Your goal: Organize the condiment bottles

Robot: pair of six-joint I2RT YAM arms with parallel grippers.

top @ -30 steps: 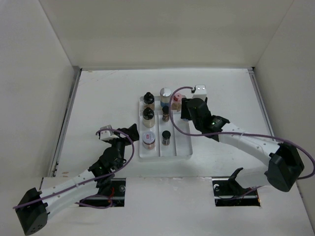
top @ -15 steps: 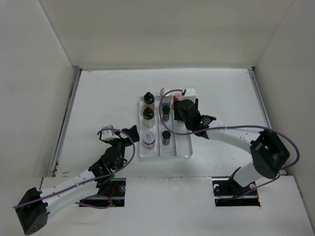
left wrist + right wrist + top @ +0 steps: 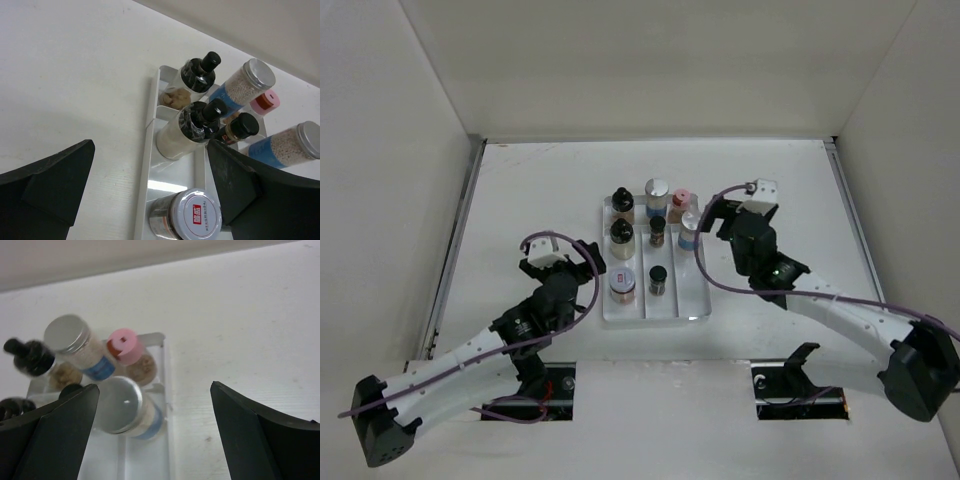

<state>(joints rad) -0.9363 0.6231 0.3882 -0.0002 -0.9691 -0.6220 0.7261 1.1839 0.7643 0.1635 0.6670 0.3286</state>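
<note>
A clear three-compartment tray (image 3: 689,292) holds several condiment bottles. Left compartment: two black-capped bottles (image 3: 622,203) (image 3: 622,235) and a white-capped jar (image 3: 622,283). Middle: a silver-capped bottle (image 3: 657,190) and two small dark ones (image 3: 658,232) (image 3: 658,276). Right: a pink-capped bottle (image 3: 680,203) and a silver-capped, blue-labelled bottle (image 3: 690,232). My right gripper (image 3: 718,216) is open and empty just right of the tray; its wrist view (image 3: 155,390) shows the silver-capped bottle (image 3: 120,405) by the left finger. My left gripper (image 3: 591,262) is open and empty left of the tray, with the white-capped jar (image 3: 195,217) between the fingers (image 3: 60,180).
White walls close off the table at the back and on both sides. The tray's left rim (image 3: 147,135) runs between my left fingers. The tray's right rim (image 3: 165,440) lies between my right fingers. Purple cables loop over both arms.
My right gripper has drawn back to the right from over the tray, leaving the silver-capped blue-labelled bottle standing in the right compartment. My left gripper has risen slightly.
</note>
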